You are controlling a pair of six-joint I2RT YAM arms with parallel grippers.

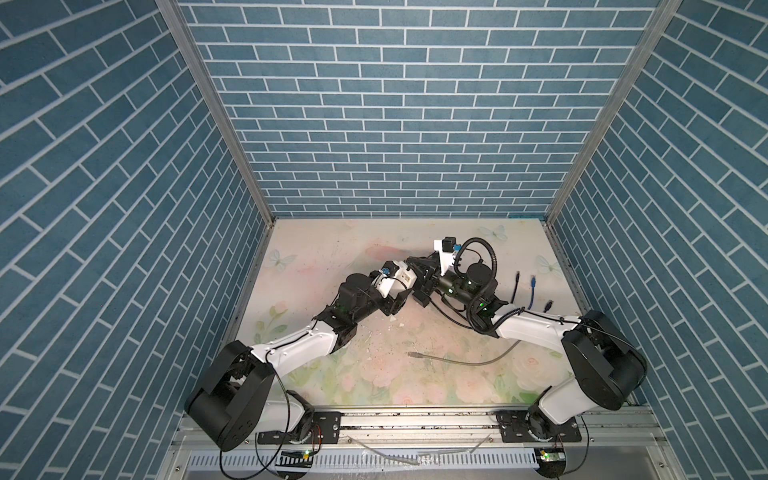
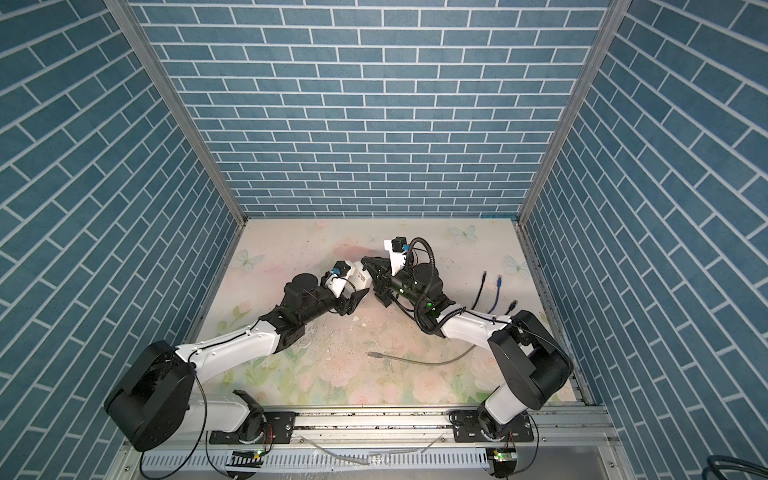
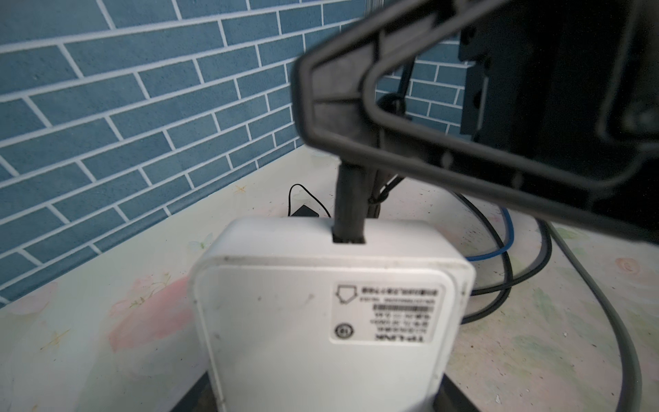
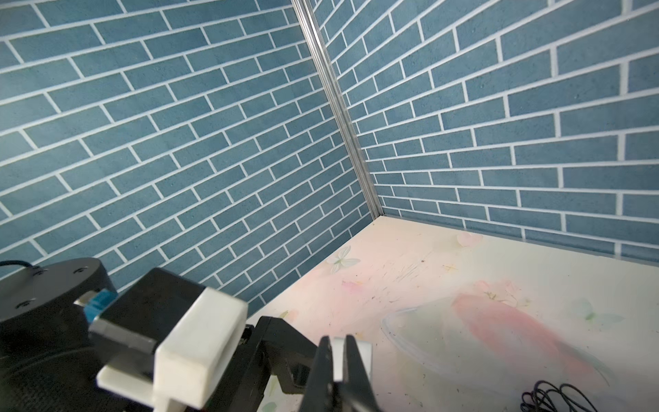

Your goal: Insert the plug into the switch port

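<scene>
Plastics: switch (image 3: 285, 339), white, smooth, satin, lightly scuffed, bearing a smooth printed label (image 3: 388, 314); plug (image 3: 349, 207), matt black.
Sheet: table cover (image 3: 89, 339), floral print, smooth, scratched.
Wall (image 1: 395, 124), 12 o'clock: matt, grainy brick-pattern.
Metal: corner post (image 1: 218, 112), brushed, dull silver.

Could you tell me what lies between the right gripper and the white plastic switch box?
A black cable plug: pinched by the right gripper, its tip sits in the port of the white plastic switch box, as the left wrist view shows.
</scene>
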